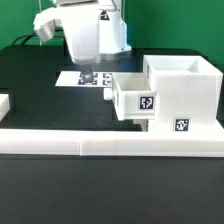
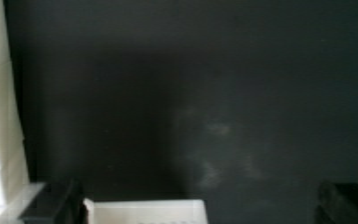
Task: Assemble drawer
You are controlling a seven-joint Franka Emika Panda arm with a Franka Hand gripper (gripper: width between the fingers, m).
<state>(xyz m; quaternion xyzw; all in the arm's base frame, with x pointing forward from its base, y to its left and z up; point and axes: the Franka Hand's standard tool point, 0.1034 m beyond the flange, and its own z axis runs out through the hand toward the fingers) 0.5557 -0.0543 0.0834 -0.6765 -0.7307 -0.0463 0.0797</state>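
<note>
the robot's white arm with its two-finger gripper (image 1: 91,72) hangs at the upper middle of the exterior view, over the flat white marker board (image 1: 84,79). its two dark fingers (image 2: 48,203) stand wide apart, holding nothing. black table (image 1: 40,95) lies bare around it. one big white hollow plastic shell (image 1: 182,95) sits at the right, one smaller white box (image 1: 137,97) sticking out of it. one long low white rail (image 1: 110,147) runs along the front.

Black table (image 1: 40,90), possibly green wall (image 1: 170,25)
</note>
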